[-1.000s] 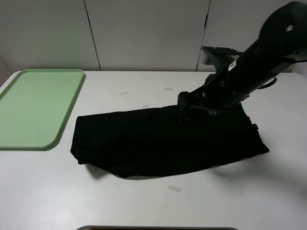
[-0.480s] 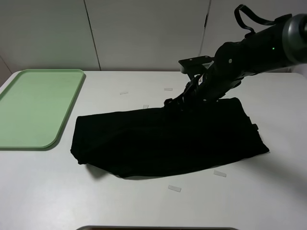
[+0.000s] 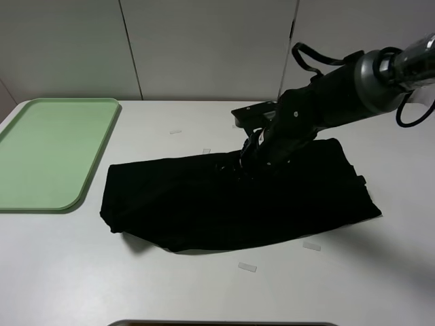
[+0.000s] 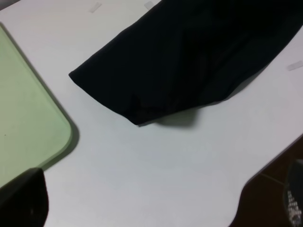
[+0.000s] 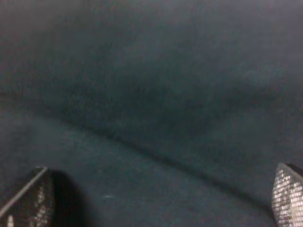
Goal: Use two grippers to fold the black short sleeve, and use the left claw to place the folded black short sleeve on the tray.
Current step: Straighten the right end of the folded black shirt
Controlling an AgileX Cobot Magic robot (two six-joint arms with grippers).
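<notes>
The black short sleeve (image 3: 238, 200) lies folded into a long band across the middle of the white table. My right gripper (image 3: 245, 163) hangs low over its far edge, near the middle. In the right wrist view black cloth (image 5: 156, 104) fills the picture, and the right gripper (image 5: 161, 198) is open, its fingertips (image 5: 288, 197) wide apart with nothing clamped between them. The left claw (image 4: 161, 203) is open over bare table, off the shirt's (image 4: 199, 56) left end and beside the tray's corner (image 4: 28, 118). The pale green tray (image 3: 47, 153) sits at the far left. The left arm is out of the high view.
Small pale tape strips lie on the table: one (image 3: 247, 267) and another (image 3: 311, 246) in front of the shirt, three more (image 3: 175, 132) behind it. White panels stand behind the table. The table's front edge (image 4: 265, 165) shows in the left wrist view.
The right arm has swung down and leftward, bringing its open gripper low over the shirt's far edge. The shirt and tray have not moved.
</notes>
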